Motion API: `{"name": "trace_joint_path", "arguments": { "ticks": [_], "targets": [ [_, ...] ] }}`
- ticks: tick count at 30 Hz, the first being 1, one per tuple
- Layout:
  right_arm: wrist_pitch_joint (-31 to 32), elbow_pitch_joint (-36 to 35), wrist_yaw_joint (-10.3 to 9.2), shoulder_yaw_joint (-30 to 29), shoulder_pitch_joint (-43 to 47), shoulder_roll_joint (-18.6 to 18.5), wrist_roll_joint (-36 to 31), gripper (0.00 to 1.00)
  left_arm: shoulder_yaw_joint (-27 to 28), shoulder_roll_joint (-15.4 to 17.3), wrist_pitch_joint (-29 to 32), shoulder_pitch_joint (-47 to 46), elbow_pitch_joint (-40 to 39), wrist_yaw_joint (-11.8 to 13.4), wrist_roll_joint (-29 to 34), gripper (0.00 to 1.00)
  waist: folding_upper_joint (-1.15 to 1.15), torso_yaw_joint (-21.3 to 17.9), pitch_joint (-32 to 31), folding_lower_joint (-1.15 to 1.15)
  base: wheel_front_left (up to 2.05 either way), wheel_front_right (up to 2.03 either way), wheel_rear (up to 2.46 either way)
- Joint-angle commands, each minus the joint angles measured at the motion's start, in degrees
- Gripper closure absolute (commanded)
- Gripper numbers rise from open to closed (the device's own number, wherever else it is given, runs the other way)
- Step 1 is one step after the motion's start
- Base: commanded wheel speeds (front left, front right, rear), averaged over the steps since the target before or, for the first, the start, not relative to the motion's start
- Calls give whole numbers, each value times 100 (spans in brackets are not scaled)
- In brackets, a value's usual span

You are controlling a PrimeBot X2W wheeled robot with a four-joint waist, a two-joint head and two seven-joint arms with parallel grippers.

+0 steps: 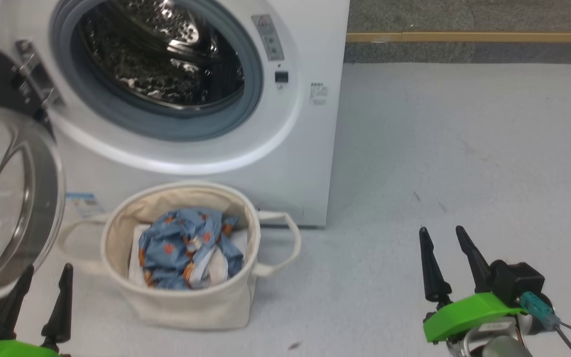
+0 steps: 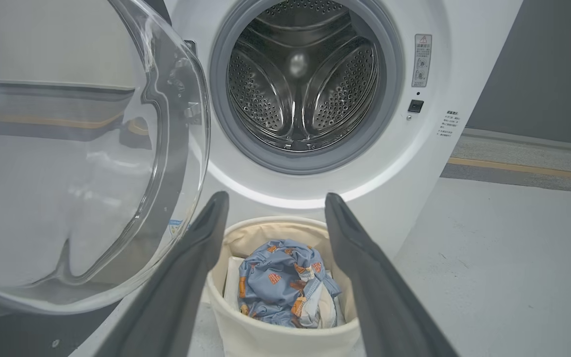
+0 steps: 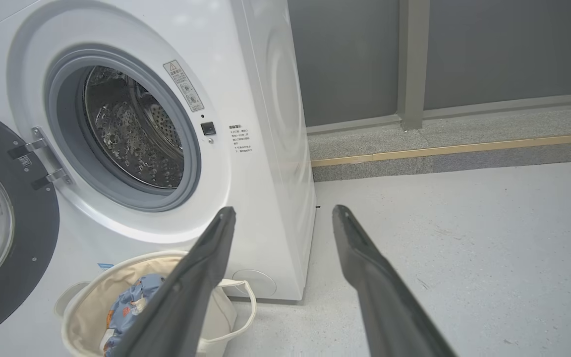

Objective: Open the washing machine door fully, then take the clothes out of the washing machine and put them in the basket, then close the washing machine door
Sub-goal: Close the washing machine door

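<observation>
The left gripper (image 2: 276, 197) hung with its fingers spread wide, gripping nothing; just beyond and below its tips stood the basket (image 2: 265, 342), the clothes (image 2: 280, 282) bunched inside. The washing machine door (image 2: 67, 163) stood swung open close on its left — perhaps brushing the outer finger, hard to tell — with the washing machine (image 2: 404, 163) rising behind the basket. The right gripper (image 1: 440, 229), likewise spread, hovered over the floor (image 1: 464, 139), the machine to its left.

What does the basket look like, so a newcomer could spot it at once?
Find the white washing machine, its round door swung open at left. On the floor right in front of it stands the basket: a round cream canvas tub with two loop handles. Unlike the hard machine, it is soft-sided and holds bunched blue clothes with orange prints.
</observation>
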Motion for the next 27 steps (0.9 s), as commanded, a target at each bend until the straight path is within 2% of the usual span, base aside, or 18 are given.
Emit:
{"name": "trace_joint_path", "arguments": {
  "ticks": [1,6,12,23,27],
  "targets": [
    [-70,-206,5,91,-134,-5,-42,0,252,196,-70,-316,-141,-19,90,0,0,7,4,0,-227,166,61],
    [-70,-202,5,96,-147,-8,-49,0,265,166,-70,-323,-146,-21,141,0,0,20,2,0,-165,147,18],
    [-70,-189,5,100,-141,-3,-45,0,313,137,-70,-301,-165,-15,235,0,0,34,-6,0,-83,83,0],
    [-70,-188,5,105,-123,-3,-36,0,418,50,-70,-208,-180,-17,251,0,0,108,-52,0,-10,10,0],
    [-70,-203,5,75,-96,2,-19,0,485,20,-70,-267,-196,26,393,0,0,292,-55,0,0,0,0]
  ]
}}
